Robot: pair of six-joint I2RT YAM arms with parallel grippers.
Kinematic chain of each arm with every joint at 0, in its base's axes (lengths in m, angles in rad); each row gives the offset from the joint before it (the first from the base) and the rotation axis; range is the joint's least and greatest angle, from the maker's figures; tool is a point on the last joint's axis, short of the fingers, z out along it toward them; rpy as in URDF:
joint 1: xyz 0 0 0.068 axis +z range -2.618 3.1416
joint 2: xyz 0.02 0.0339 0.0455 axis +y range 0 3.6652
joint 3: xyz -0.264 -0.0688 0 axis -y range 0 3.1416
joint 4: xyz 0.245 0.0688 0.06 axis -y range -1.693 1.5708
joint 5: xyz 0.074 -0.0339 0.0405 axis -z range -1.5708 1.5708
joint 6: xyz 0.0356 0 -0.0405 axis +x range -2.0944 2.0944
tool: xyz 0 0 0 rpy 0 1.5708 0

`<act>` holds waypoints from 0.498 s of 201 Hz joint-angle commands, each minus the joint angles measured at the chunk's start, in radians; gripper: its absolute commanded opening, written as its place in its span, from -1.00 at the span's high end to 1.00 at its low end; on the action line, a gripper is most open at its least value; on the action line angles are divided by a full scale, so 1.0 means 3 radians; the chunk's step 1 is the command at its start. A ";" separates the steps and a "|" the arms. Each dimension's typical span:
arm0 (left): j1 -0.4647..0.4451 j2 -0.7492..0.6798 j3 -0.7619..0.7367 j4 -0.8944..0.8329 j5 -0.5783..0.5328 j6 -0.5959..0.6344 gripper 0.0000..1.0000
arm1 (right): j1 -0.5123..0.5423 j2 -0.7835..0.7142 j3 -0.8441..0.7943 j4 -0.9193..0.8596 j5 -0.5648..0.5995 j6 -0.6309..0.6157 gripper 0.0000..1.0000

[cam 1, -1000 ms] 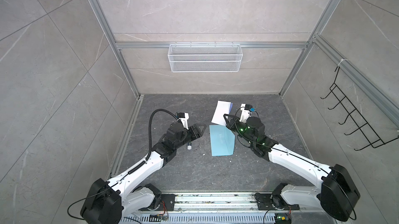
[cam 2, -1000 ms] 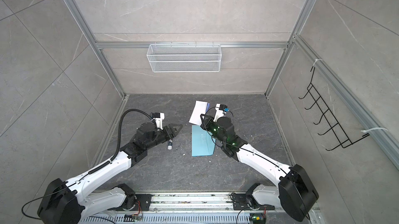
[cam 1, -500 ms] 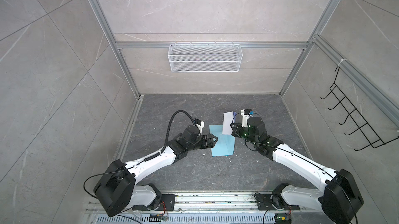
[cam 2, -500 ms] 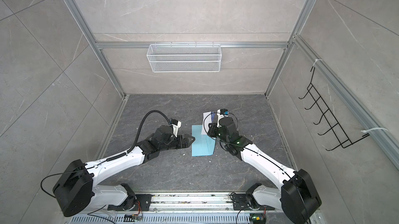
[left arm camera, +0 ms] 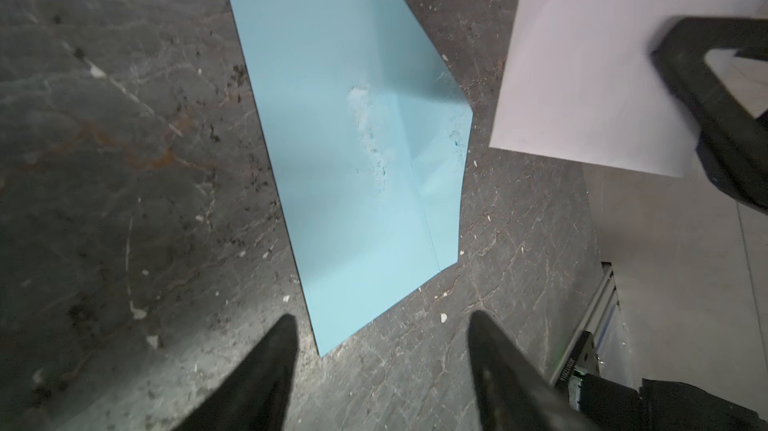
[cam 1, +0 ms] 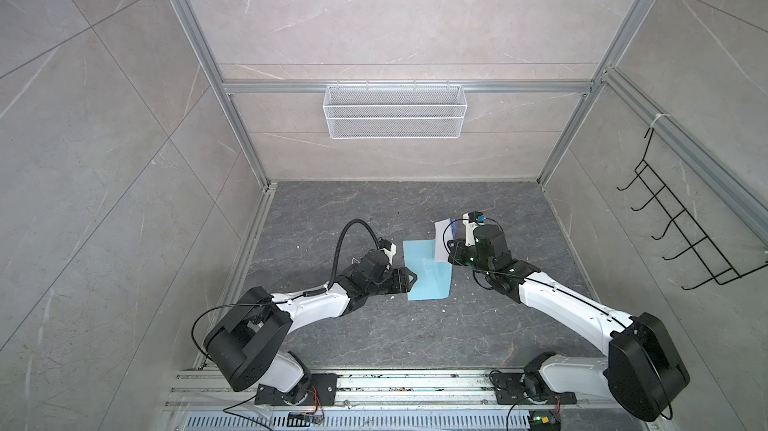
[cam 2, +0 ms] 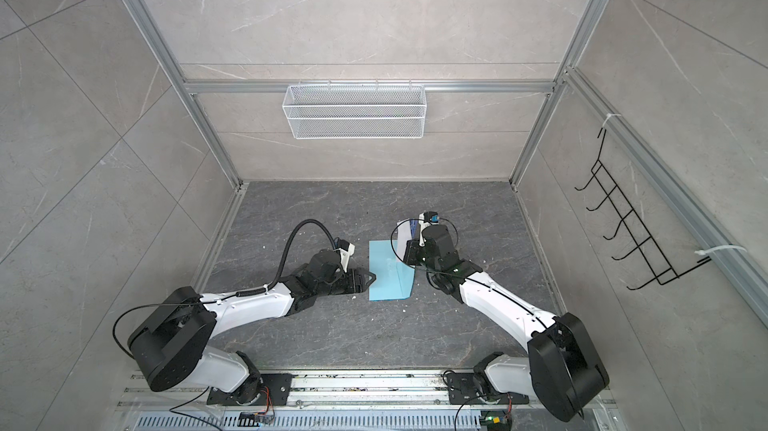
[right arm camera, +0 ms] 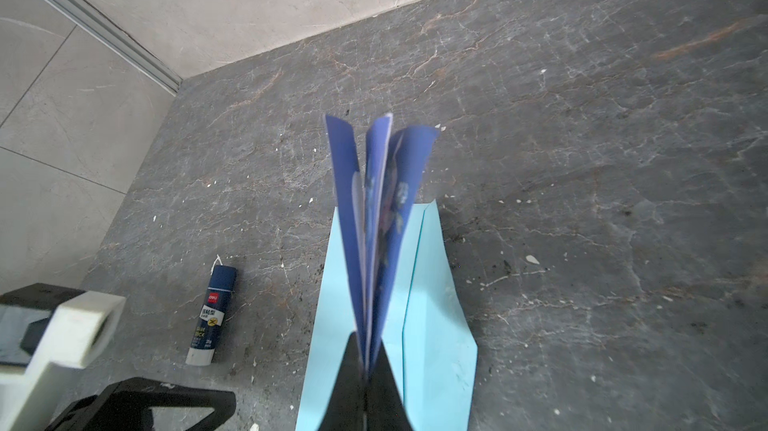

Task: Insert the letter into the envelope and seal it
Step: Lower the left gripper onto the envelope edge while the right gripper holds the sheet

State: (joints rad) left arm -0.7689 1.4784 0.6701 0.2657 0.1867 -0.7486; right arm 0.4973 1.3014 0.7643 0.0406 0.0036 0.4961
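So the envelope (cam 1: 426, 273) lies flat on the desk (cam 1: 374, 208), long axis running between both arms, flap open toward the right gripper (right arm camera: 365, 350). It's clamped on the folded letter (right arm camera: 376, 208), just above that flap edge. The left gripper (left arm camera: 382, 325), jaws apart and empty, sits beside the envelope's opposite edge.

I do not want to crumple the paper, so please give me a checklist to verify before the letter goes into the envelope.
1. The letter is held: ok, the right gripper is shut on it, folded.
2. The envelope has its flap open: ok.
3. The envelope mouth is spread apart: cannot tell, it looks flat.
4. The left gripper is free: ok, open, holding nothing, near the envelope's edge.
5. The glue stick is out of the way: ok, lying apart from the envelope.
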 commanded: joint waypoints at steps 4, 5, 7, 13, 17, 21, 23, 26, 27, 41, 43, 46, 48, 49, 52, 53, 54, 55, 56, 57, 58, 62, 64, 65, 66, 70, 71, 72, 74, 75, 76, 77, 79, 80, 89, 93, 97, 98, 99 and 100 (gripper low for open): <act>0.0001 0.0106 0.0071 0.0290 0.0024 0.0043 0.07 | -0.0051 0.0077 -0.0076 0.0004 0.0016 -0.0110 1.00; -0.0001 0.0112 0.0074 0.0285 0.0028 0.0042 0.09 | -0.0054 0.0078 -0.0082 0.0006 0.0015 -0.0112 1.00; 0.0000 0.0131 0.0083 0.0284 0.0030 0.0041 0.12 | -0.0059 0.0081 -0.0087 0.0014 0.0014 -0.0111 1.00; 0.0001 0.0165 0.0100 0.0280 0.0035 0.0044 0.20 | -0.0075 0.0096 -0.0104 0.0034 0.0006 -0.0101 1.00; -0.0001 0.0194 0.0110 0.0280 0.0033 0.0038 0.23 | -0.0086 0.0107 -0.0110 0.0049 -0.0004 -0.0089 1.00; 0.0001 0.0218 0.0116 0.0280 0.0033 0.0025 0.28 | -0.0101 0.0115 -0.0121 0.0066 -0.0013 -0.0079 1.00; -0.0003 0.0231 0.0118 0.0284 0.0032 0.0022 0.32 | -0.0104 0.0122 -0.0127 0.0070 -0.0023 -0.0071 1.00; -0.0002 0.0253 0.0118 0.0298 0.0035 0.0012 0.37 | -0.0112 0.0129 -0.0133 0.0083 -0.0033 -0.0068 1.00; 0.0000 0.0260 0.0119 0.0297 0.0036 0.0009 0.39 | -0.0115 0.0132 -0.0136 0.0089 -0.0038 -0.0066 1.00; 0.0001 0.0346 0.0126 0.0336 0.0022 -0.0020 0.46 | -0.0152 0.0189 -0.0154 0.0134 -0.0085 -0.0032 1.00; 0.0001 0.0355 0.0124 0.0340 0.0022 -0.0023 0.47 | -0.0156 0.0195 -0.0158 0.0142 -0.0089 -0.0029 1.00; 0.0001 0.0374 0.0128 0.0353 0.0026 -0.0029 0.48 | -0.0163 0.0202 -0.0163 0.0156 -0.0098 -0.0026 1.00; 0.0001 0.0387 0.0129 0.0362 0.0023 -0.0034 0.49 | -0.0169 0.0213 -0.0164 0.0161 -0.0103 -0.0020 1.00; 0.0001 0.0394 0.0131 0.0362 0.0025 -0.0035 0.49 | -0.0169 0.0218 -0.0167 0.0166 -0.0103 -0.0019 1.00; -0.0003 0.0409 0.0136 0.0369 0.0026 -0.0035 0.51 | -0.0174 0.0227 -0.0173 0.0177 -0.0108 -0.0014 1.00; -0.0001 0.0417 0.0140 0.0373 0.0029 -0.0036 0.51 | -0.0177 0.0233 -0.0174 0.0182 -0.0111 -0.0013 1.00; 0.0000 0.0424 0.0142 0.0378 0.0028 -0.0038 0.51 | -0.0178 0.0235 -0.0177 0.0187 -0.0113 -0.0013 1.00; -0.0002 0.0430 0.0143 0.0380 0.0030 -0.0042 0.52 | -0.0179 0.0237 -0.0179 0.0189 -0.0116 -0.0012 1.00; -0.0003 0.0435 0.0144 0.0381 0.0028 -0.0041 0.53 | -0.0182 0.0243 -0.0182 0.0193 -0.0118 -0.0010 1.00; -0.0001 0.0441 0.0146 0.0384 0.0030 -0.0044 0.54 | -0.0183 0.0246 -0.0184 0.0198 -0.0119 -0.0009 1.00; -0.0002 0.0446 0.0150 0.0383 0.0031 -0.0045 0.54 | -0.0184 0.0247 -0.0184 0.0205 -0.0122 -0.0005 1.00; -0.0003 0.0473 0.0162 0.0388 0.0041 -0.0052 0.59 | -0.0192 0.0263 -0.0194 0.0220 -0.0131 0.0003 1.00; 0.0000 0.0487 0.0168 0.0395 0.0048 -0.0058 0.62 | -0.0197 0.0270 -0.0199 0.0232 -0.0137 0.0006 1.00; 0.0001 0.0495 0.0171 0.0397 0.0050 -0.0059 0.63 | -0.0201 0.0275 -0.0202 0.0238 -0.0138 0.0007 1.00; 0.0001 0.0501 0.0176 0.0397 0.0057 -0.0060 0.65 | -0.0201 0.0274 -0.0204 0.0240 -0.0142 0.0007 1.00; -0.0003 0.0525 0.0192 0.0402 0.0069 -0.0065 0.71 | -0.0209 0.0290 -0.0210 0.0260 -0.0152 0.0015 1.00; -0.0001 0.0531 0.0194 0.0403 0.0076 -0.0063 0.72 | -0.0210 0.0295 -0.0213 0.0262 -0.0154 0.0017 1.00; 0.0000 0.0537 0.0197 0.0403 0.0082 -0.0065 0.74 | -0.0210 0.0300 -0.0215 0.0265 -0.0157 0.0020 1.00; -0.0002 0.0552 0.0206 0.0403 0.0087 -0.0066 0.76 | -0.0215 0.0310 -0.0219 0.0277 -0.0162 0.0025 1.00; -0.0003 0.0558 0.0208 0.0403 0.0090 -0.0066 0.77 | -0.0218 0.0313 -0.0220 0.0278 -0.0164 0.0027 1.00; -0.0001 0.0566 0.0212 0.0400 0.0094 -0.0066 0.78 | -0.0222 0.0316 -0.0221 0.0283 -0.0167 0.0028 1.00; -0.0002 0.0572 0.0216 0.0402 0.0099 -0.0064 0.79 | -0.0221 0.0321 -0.0223 0.0286 -0.0169 0.0031 1.00; -0.0001 0.0584 0.0226 0.0403 0.0110 -0.0066 0.81 | -0.0225 0.0323 -0.0226 0.0295 -0.0175 0.0035 1.00; 0.0000 0.0592 0.0229 0.0400 0.0112 -0.0066 0.82 | -0.0228 0.0329 -0.0228 0.0299 -0.0181 0.0037 1.00; 0.0000 0.0631 0.0255 0.0384 0.0125 -0.0076 0.84 | -0.0236 0.0361 -0.0243 0.0331 -0.0210 0.0049 1.00; -0.0002 0.0648 0.0261 0.0383 0.0115 -0.0079 0.85 | -0.0243 0.0373 -0.0246 0.0346 -0.0219 0.0058 1.00; -0.0002 0.0659 0.0262 0.0382 0.0108 -0.0084 0.86 | -0.0248 0.0391 -0.0249 0.0360 -0.0226 0.0064 1.00; 0.0000 0.0662 0.0262 0.0382 0.0106 -0.0085 0.86 | -0.0247 0.0396 -0.0250 0.0363 -0.0229 0.0067 1.00; -0.0002 0.0664 0.0262 0.0385 0.0105 -0.0086 0.87 | -0.0247 0.0399 -0.0251 0.0367 -0.0233 0.0068 1.00; 0.0000 0.0668 0.0262 0.0384 0.0107 -0.0089 0.87 | -0.0247 0.0401 -0.0254 0.0371 -0.0235 0.0074 1.00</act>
State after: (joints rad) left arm -0.7689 1.6573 0.7059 0.3386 0.1967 -0.7692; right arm 0.4316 1.3918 0.7082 0.0978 -0.0360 0.4988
